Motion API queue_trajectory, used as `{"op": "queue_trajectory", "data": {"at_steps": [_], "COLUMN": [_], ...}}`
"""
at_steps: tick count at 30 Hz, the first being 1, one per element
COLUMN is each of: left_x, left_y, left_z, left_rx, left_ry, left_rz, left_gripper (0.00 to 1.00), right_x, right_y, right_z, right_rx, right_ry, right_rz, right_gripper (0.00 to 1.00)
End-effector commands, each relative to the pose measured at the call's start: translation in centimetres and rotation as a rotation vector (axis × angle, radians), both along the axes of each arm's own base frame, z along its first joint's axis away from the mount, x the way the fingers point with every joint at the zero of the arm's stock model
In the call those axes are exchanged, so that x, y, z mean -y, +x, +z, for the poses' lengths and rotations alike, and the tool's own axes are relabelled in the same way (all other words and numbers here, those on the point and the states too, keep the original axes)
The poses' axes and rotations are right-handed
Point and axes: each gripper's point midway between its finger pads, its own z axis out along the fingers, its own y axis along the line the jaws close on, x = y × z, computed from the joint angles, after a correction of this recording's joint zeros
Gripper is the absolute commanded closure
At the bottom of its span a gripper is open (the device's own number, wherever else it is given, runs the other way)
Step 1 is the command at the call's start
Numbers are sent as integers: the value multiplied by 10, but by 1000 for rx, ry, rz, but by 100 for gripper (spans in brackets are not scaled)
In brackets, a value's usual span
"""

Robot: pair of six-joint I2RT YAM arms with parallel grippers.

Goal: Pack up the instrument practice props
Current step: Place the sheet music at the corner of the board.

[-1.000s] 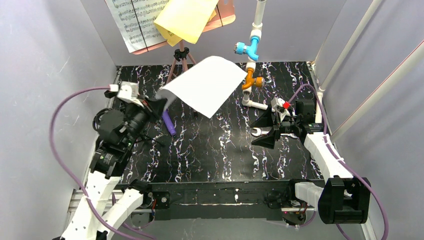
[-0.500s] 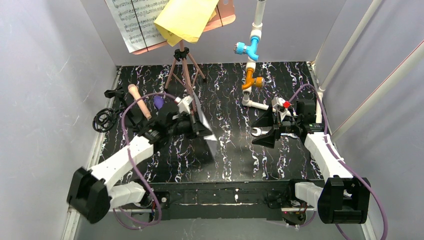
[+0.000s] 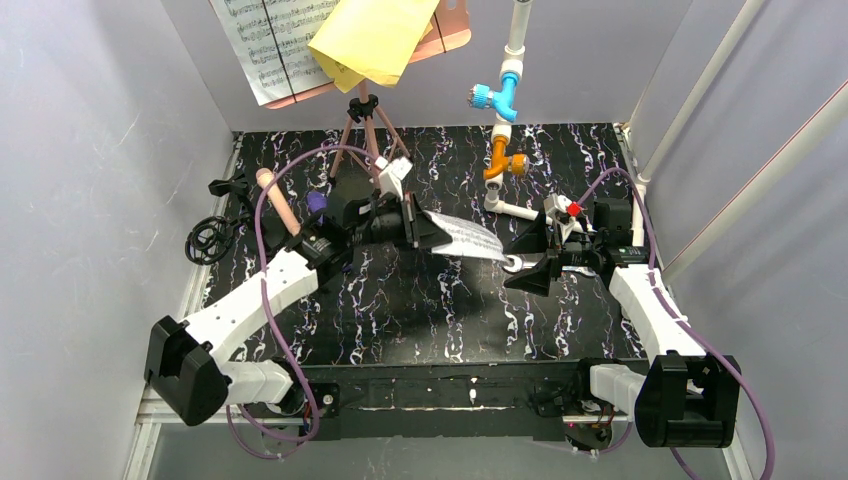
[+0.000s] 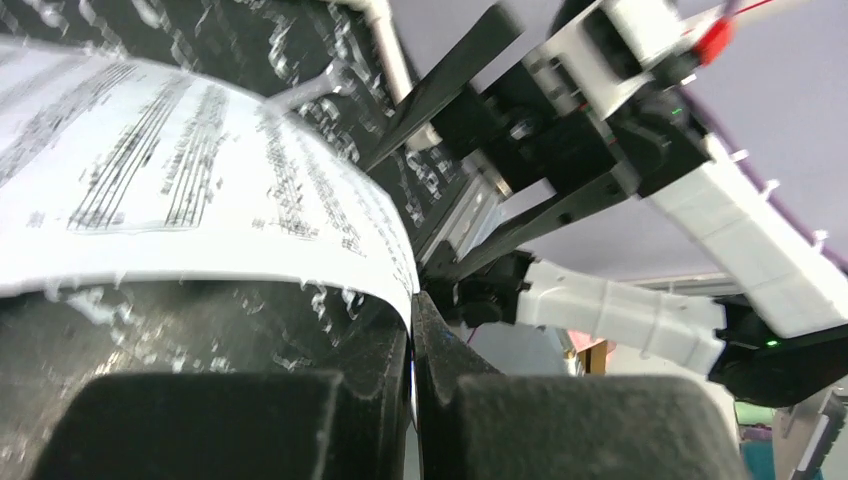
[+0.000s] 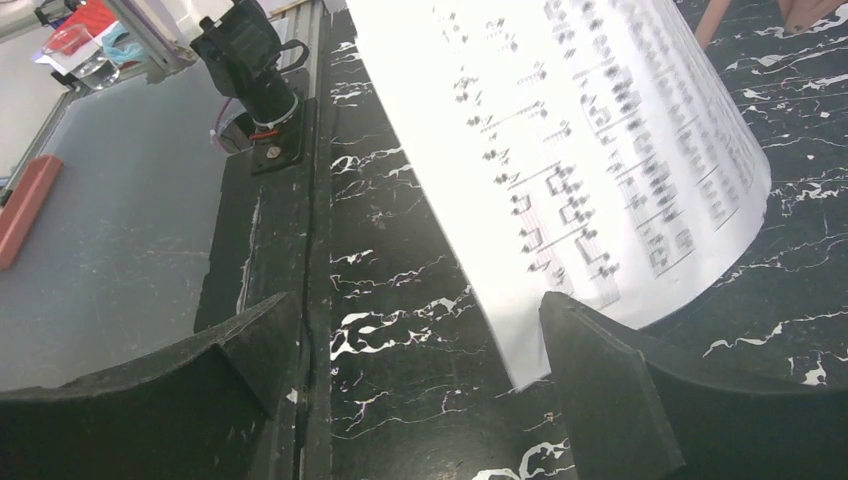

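My left gripper (image 3: 432,228) is shut on a white music sheet (image 3: 471,238) and holds it out over the table's middle. In the left wrist view the jaws (image 4: 412,335) pinch the sheet's (image 4: 190,170) edge. My right gripper (image 3: 530,258) stands open, facing it. The sheet's (image 5: 580,150) near corner hangs between the right gripper's (image 5: 415,335) fingers, close to the right finger and untouched. A peach microphone (image 3: 275,200), a purple microphone (image 3: 317,205) and black mic holders (image 3: 210,238) lie at the left. The salmon music rest (image 3: 455,30) on its tripod (image 3: 362,120) carries a yellow sheet (image 3: 375,40) and a white sheet (image 3: 268,45).
A white pipe with blue and orange valves (image 3: 505,100) rises at the back right. Part of a silver wrench (image 3: 514,264) shows under the right gripper. Grey walls close in the left, back and right sides.
My left arm has swung from the table's left side to the middle, carrying the white sheet down and right toward the right gripper. The right arm has stayed still.
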Motion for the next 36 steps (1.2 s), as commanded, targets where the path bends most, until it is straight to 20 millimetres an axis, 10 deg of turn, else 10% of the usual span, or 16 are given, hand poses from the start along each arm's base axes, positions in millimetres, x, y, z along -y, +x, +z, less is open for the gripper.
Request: {"op": "queue_trajectory", "data": {"at_steps": [1, 10, 23, 36], "left_x": [-17, -56, -60, -69], "left_y": [-21, -72, -94, -99], "left_z": [-40, -167, -245, -237], "left_rx": [-87, -454, -662, -339], "left_ry": [33, 119, 316, 884], "left_rz": [25, 137, 109, -124], "left_gripper": [100, 100, 100, 100], "right_x": [1, 4, -1, -16], "right_y": [1, 8, 28, 22], "right_z": [2, -6, -40, -71], "right_rx": [35, 31, -134, -116], "right_ry": [-4, -42, -104, -233], "right_rz": [-5, -41, -150, -97], "right_gripper": [0, 0, 0, 0]}}
